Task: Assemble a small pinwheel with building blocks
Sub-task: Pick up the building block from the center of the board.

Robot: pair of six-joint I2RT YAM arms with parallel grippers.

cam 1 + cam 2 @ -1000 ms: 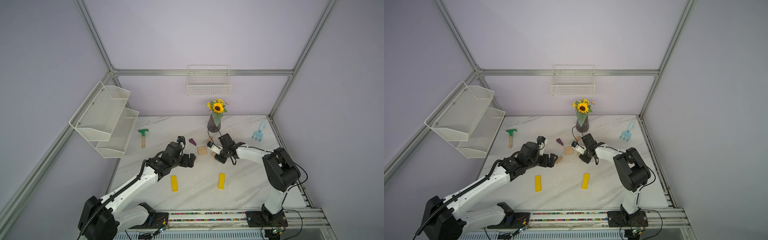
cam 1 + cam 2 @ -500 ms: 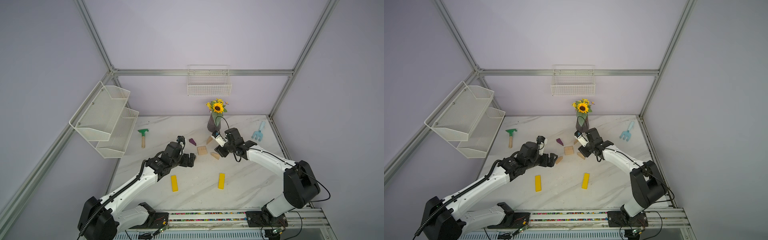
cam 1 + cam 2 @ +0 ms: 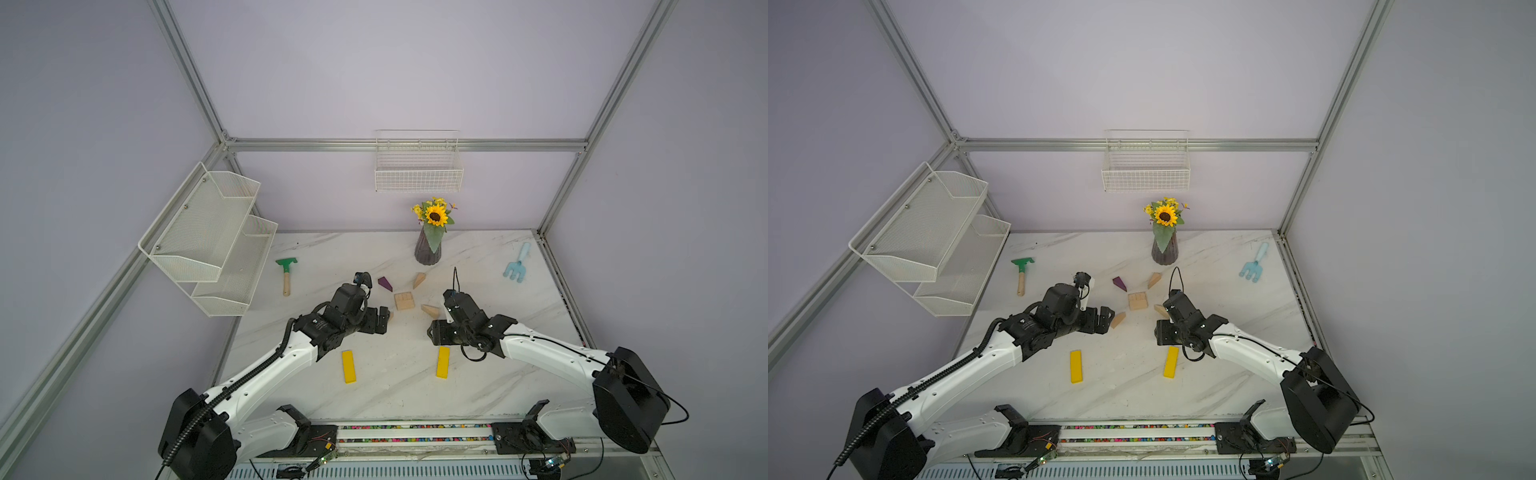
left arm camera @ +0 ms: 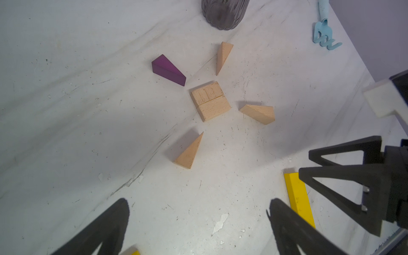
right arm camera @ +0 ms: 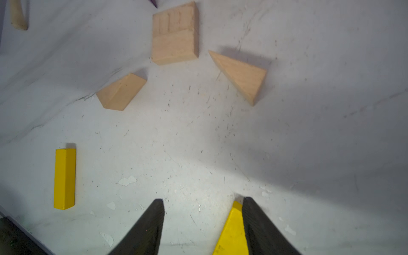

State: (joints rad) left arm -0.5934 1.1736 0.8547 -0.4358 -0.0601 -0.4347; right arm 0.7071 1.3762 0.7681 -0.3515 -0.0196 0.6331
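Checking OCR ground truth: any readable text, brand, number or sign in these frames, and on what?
None readable.
No print on the wood blocks, purple wedge, yellow bars, vase, rake, hoe.
Streaks on one block: grain, not letters.
Small circuit boards at the front rail: too small to read.

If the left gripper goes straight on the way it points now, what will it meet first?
Probably the plain wood wedge just ahead of the open left gripper; the square hub lies beyond it. The gripper's height above the table is unclear.
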